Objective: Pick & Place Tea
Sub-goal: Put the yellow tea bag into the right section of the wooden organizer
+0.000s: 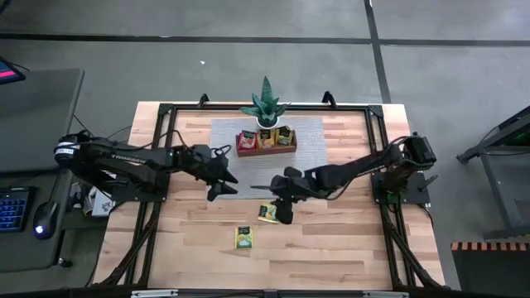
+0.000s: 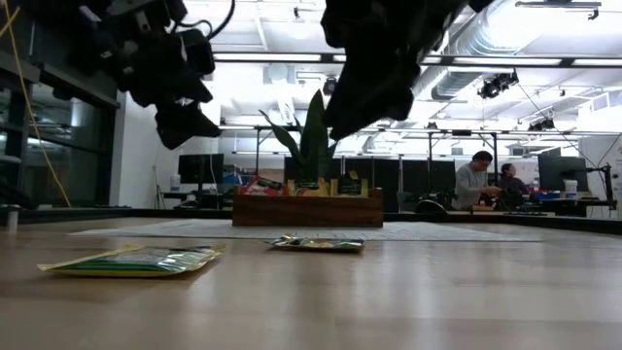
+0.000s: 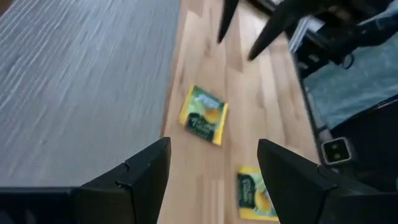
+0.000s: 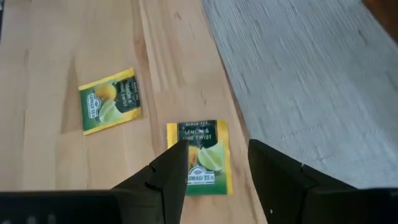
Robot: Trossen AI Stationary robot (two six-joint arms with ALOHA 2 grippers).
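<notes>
Yellow-green tea packet (image 4: 198,157) under right end effector (image 4: 217,171), open, empty | left end effector (image 3: 211,177) open, empty

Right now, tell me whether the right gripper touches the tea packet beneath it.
Apart. In the low view the right gripper hangs well above the lemon tea packet lying flat on the table, with open background between them.
</notes>
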